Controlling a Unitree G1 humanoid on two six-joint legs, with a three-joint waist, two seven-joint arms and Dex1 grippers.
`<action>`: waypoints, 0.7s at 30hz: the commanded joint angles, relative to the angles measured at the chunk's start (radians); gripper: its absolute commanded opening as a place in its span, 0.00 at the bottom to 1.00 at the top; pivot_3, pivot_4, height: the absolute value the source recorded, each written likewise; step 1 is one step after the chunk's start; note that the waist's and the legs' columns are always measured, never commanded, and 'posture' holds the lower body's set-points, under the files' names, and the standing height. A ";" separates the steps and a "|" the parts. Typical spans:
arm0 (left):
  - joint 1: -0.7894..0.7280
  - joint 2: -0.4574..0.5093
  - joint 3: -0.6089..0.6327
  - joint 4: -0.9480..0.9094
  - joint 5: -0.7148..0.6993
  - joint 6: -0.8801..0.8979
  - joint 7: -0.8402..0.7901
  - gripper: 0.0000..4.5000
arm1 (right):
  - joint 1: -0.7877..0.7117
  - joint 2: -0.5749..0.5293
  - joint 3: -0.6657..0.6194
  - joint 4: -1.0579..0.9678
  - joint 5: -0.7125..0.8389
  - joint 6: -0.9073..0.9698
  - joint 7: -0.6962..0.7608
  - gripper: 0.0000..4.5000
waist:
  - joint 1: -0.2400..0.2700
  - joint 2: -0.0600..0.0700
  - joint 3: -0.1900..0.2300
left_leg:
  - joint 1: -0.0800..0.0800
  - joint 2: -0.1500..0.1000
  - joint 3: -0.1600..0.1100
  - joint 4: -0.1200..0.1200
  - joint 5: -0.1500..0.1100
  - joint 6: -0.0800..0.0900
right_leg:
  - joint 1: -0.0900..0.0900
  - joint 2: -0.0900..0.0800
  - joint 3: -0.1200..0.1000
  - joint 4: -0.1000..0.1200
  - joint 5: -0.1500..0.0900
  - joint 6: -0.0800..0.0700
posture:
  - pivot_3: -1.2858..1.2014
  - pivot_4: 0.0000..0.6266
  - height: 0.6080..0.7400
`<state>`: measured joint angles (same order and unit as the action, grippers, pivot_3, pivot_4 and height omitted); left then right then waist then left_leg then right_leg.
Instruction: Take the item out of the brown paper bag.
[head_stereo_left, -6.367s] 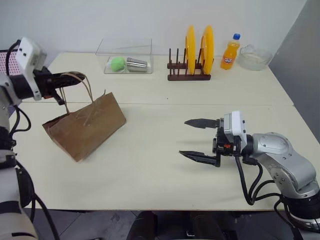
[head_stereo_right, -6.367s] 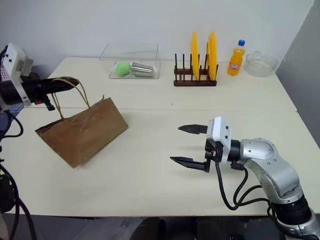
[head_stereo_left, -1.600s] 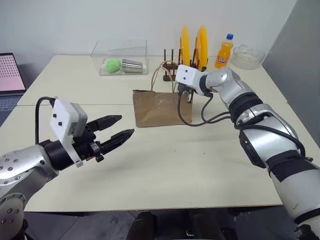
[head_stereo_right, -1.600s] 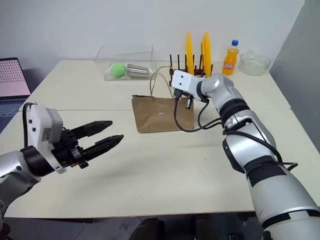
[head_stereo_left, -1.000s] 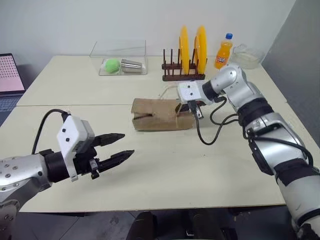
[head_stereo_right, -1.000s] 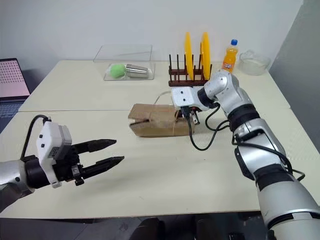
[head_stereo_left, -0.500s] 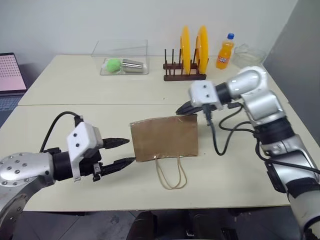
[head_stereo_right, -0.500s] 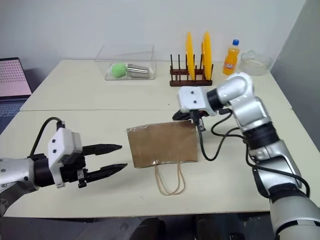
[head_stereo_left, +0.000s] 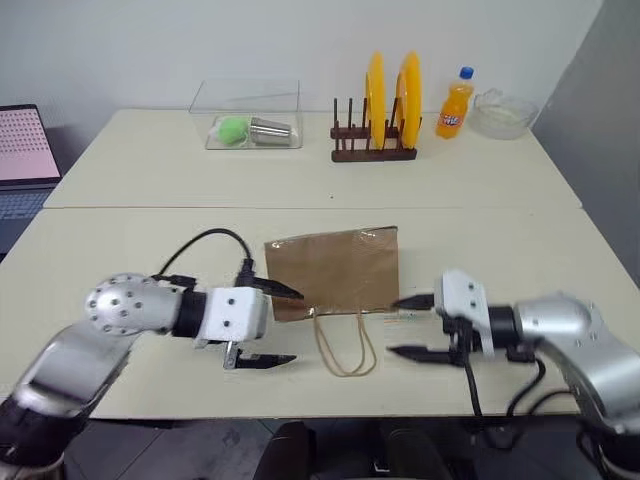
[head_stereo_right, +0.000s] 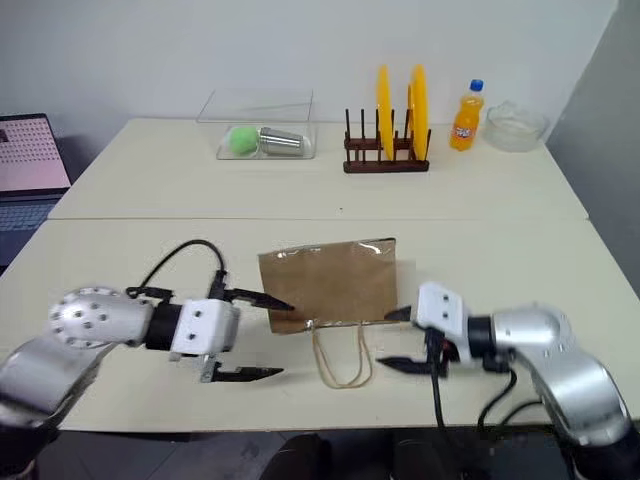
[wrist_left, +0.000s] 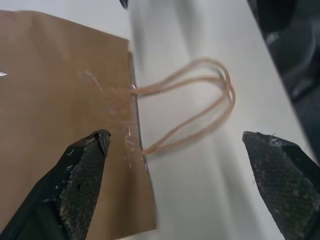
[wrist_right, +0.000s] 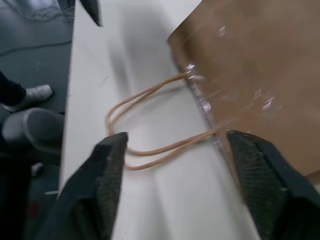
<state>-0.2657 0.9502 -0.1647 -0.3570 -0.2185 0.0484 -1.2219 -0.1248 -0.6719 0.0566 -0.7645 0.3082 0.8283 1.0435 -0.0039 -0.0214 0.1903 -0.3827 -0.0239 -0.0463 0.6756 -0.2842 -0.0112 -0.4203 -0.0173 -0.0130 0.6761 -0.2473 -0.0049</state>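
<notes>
The brown paper bag (head_stereo_left: 333, 272) lay flat on the table (head_stereo_left: 520, 240), mouth and cord handles (head_stereo_left: 345, 348) turned toward the near edge. The left claw (head_stereo_left: 268, 324) stood released at the bag's left near corner, one finger over the paper, one over bare table. The right claw (head_stereo_left: 410, 325) stood released too, just off the right near corner, gripping nothing.

The job here looked to be opening that flattened mouth. Best bet, I'd say: one claw pins or pinches the top sheet at the mouth edge, near where the handles join, and lifts it, while the other slips in low. Catch a single layer, not both.

The item itself was hidden, presumably inside the bag. No bulge was clear enough to place it, and the mouth looked pressed closed.
</notes>
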 joint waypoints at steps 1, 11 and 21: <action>-0.072 -0.053 -0.066 0.094 0.099 -0.141 -0.008 1.00 | 0.030 -0.004 -0.023 -0.120 0.049 0.061 -0.087 0.75 | 0.001 -0.001 0.000 | 0.000 0.000 0.000 0.000 0.000 0.000 | 0.000 0.000 0.000 0.000 0.000 0.000 | 0.52 0.24 1.00; -0.161 -0.207 -0.200 0.258 0.234 -0.346 0.004 1.00 | 0.077 -0.028 -0.080 -0.219 0.155 0.185 -0.234 0.75 | 0.002 -0.001 -0.001 | -0.001 0.000 -0.002 0.000 0.000 0.000 | 0.001 0.001 -0.001 -0.001 0.000 0.001 | 0.52 0.24 1.00; -0.183 -0.269 -0.248 0.352 0.319 -0.433 0.034 1.00 | 0.079 -0.070 -0.110 -0.233 0.251 0.210 -0.303 0.75 | 0.002 -0.002 -0.001 | -0.001 0.000 -0.002 0.001 0.000 0.000 | 0.001 0.001 -0.001 -0.001 0.000 0.002 | 0.52 0.24 1.00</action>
<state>-0.4413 0.6897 -0.4061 0.0022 0.0904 -0.3659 -1.2030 -0.0478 -0.7338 -0.0231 -0.9551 0.5341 1.0392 0.7552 -0.0022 -0.0231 0.1893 -0.3832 -0.0242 -0.0484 0.6762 -0.2842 -0.0109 -0.4190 -0.0162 -0.0141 0.6752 -0.2472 -0.0034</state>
